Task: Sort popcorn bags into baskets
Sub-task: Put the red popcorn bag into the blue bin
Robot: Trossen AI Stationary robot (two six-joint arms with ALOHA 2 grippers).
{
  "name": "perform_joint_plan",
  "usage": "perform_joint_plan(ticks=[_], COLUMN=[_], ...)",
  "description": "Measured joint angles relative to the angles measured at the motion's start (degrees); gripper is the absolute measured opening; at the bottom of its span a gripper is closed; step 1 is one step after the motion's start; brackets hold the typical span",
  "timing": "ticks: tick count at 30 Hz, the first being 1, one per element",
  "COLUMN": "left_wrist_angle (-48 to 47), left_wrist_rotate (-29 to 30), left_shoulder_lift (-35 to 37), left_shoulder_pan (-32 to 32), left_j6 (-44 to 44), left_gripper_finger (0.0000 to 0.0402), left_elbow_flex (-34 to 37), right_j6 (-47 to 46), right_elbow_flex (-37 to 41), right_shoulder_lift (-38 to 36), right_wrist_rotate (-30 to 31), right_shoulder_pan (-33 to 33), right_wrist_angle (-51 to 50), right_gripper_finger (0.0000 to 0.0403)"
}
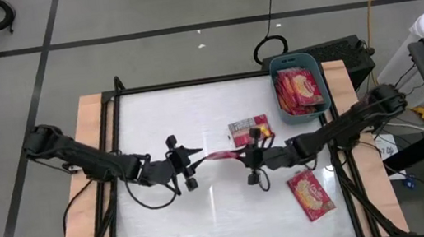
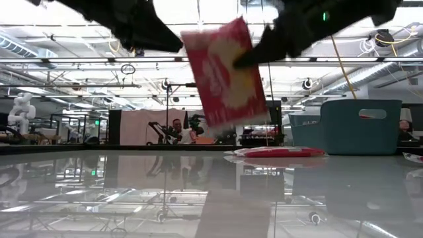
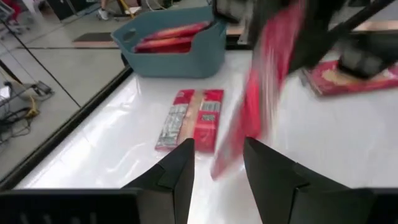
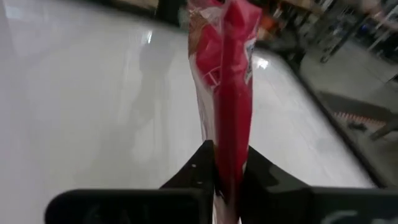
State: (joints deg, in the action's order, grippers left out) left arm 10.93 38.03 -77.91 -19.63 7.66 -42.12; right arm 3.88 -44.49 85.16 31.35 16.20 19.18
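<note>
High view: right gripper (image 1: 248, 156) clamps a popcorn bag (image 1: 219, 156) above the tabletop (image 1: 177, 223) centre; left gripper (image 1: 189, 167) faces it from nine o'clock. The teal basket (image 1: 316, 61) sits at two o'clock (several bags inside).

Low view: bag hangs clear of the surface.

Left wrist view: left jaws spread, empty.

Right wrist view: jaws closed on the bag's edge. A firm, level carry should prevent swinging before release over the basket.
</note>
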Motion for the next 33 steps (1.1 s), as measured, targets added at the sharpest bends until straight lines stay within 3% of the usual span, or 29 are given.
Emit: perform_joint_plan(ticks=[8,11,17,22,26,33], left_wrist_angle=[17.65,24.98,39.05,44.17,50.87,64.19], left_wrist_rotate=[4.44,4.04,-3.99,-8.02,-8.64,-21.91], left_shoulder_lift=[-0.02,0.02,0.02,0.02,-1.41,-6.71], left_shoulder_pan=[-0.8,0.64,1.67,1.72,2.85,3.97], left_j6=[3.06,5.58,3.7,-2.27,-5.52,-14.11], left_gripper_finger=[0.0143,0.0143,0.0146,0.0185,0.0234,0.0268], left_elbow_flex=[12.26,17.39,23.4,23.62,23.6,20.69], right_j6=[1.12,2.04,7.33,11.24,9.65,5.04], right_elbow_flex=[1.15,2.98,5.88,7.49,7.54,7.54], right_shoulder_lift=[-7.74,-8.03,-8.08,-8.08,-8.05,-7.49], right_wrist_rotate=[1.73,1.67,-1.54,-3.51,-8.39,-15.07], right_shoulder_pan=[1.5,1.54,1.4,0.99,0.49,-0.11], right_wrist_angle=[0.43,7.56,25.6,38.06,43.13,48.95], right_gripper_finger=[0.0023,0.0019,0.0027,0.0022,0.0022,0.0022])
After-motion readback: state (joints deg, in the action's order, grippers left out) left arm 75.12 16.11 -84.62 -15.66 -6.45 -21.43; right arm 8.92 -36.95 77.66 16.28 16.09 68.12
